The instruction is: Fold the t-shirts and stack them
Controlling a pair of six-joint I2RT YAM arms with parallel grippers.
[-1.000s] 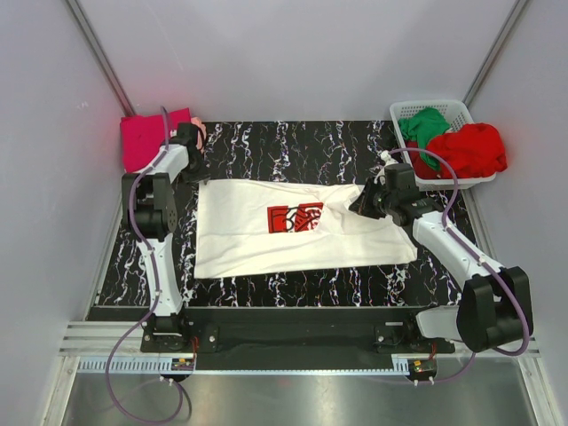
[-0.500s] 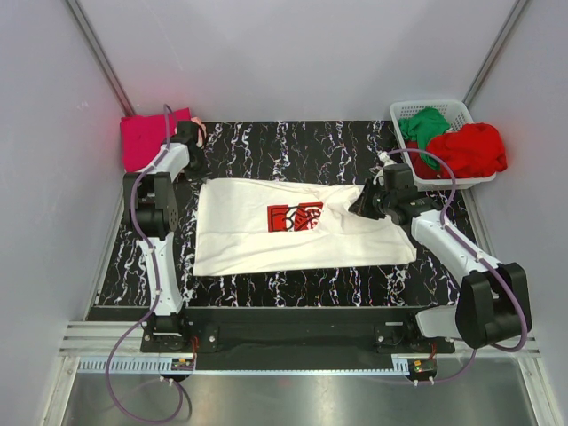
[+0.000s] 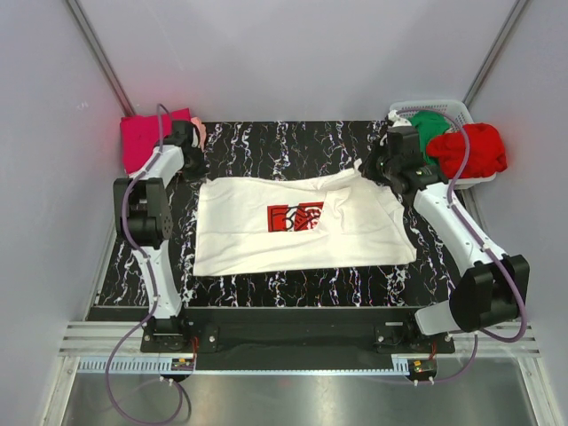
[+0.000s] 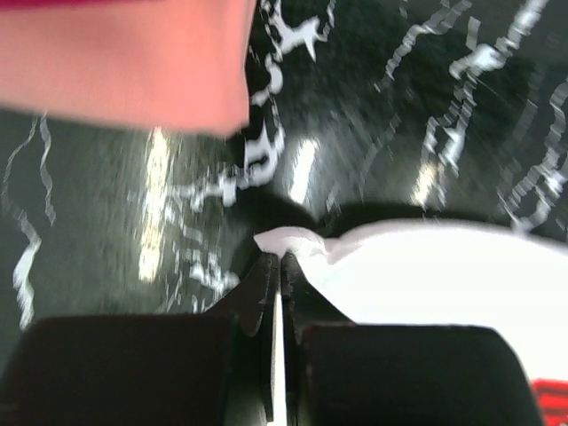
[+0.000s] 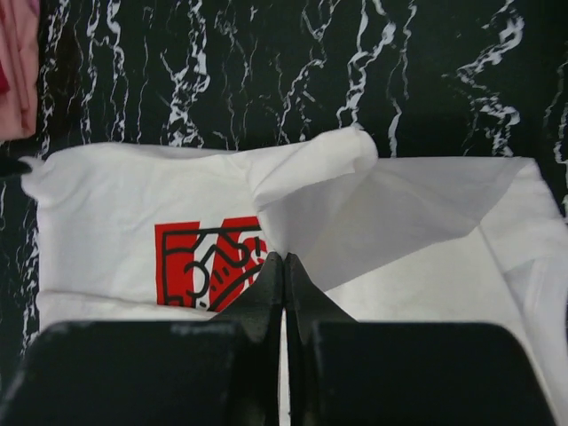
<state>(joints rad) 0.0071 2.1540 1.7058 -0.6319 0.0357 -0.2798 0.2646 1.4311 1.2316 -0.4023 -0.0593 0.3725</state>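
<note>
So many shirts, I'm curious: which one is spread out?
The white t-shirt with the red print, opened across the table; magenta shirt and salmon shirt sit far left, red shirt and green shirt fill the basket.

Printed t-shirt (image 3: 293, 226) on table (image 3: 266, 142), folded tees (image 3: 146, 142) far left, basket (image 3: 453, 105) holding loose tees (image 3: 470, 151) far right

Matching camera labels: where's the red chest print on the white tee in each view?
Top external: red chest print near the middle of the picture, on the spread white t-shirt.
Left wrist: only a red sliver in the bottom-right corner.
Right wrist: lower left of centre.
Shared landmark: the salmon-pink t-shirt, upper left in all three views.
</note>
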